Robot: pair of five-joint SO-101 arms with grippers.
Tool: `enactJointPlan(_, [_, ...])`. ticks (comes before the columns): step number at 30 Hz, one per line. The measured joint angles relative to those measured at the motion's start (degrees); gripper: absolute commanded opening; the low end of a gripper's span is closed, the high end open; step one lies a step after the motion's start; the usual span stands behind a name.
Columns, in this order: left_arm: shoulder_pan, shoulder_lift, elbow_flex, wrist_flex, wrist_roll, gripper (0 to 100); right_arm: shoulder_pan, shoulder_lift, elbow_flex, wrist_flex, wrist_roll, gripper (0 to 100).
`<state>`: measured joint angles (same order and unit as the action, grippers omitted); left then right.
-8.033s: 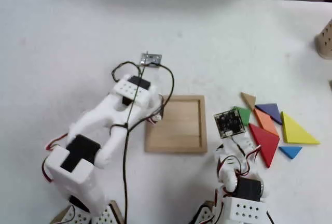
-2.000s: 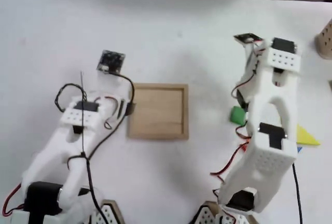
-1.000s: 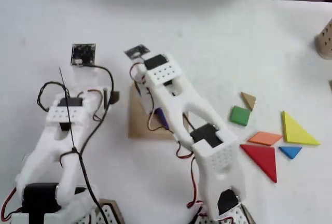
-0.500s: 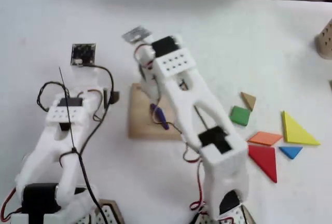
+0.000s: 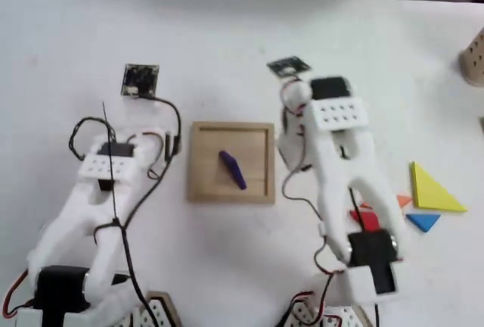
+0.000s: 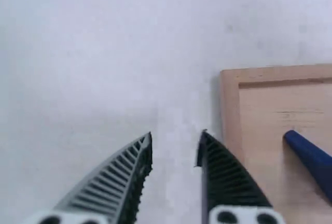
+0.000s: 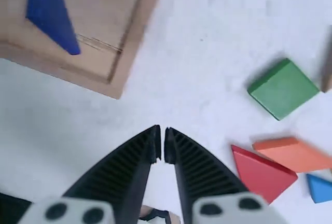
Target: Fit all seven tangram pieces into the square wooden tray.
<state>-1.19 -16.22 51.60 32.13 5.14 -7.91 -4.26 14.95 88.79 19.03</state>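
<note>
Fingers of the right gripper pinch together on nothing, at three o'clock of the wooden tray. At nine o'clock the left gripper stands partly open, empty. A blue piece lies inside the tray; the yellow triangle lies farther out at three.

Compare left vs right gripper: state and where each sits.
The left gripper is open, fingertips apart; the right gripper is shut, tips almost touching. The left gripper sits just outside the rim of the wooden tray; the right gripper sits farther from it, over the table between the tray and the green square. Both hold nothing.
</note>
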Motion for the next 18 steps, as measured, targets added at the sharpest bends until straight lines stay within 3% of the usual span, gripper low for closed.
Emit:
enactJointPlan(10, [9.3, 0.0, 1.3, 0.9, -11.5, 2, 16.4, -25.9, 39.6, -22.8, 4.4, 1.7])
enactJointPlan(18, [21.7, -2.4, 1.8, 10.4, -11.8, 2, 27.9, -33.9, 51.4, -31.7, 5.0, 1.7])
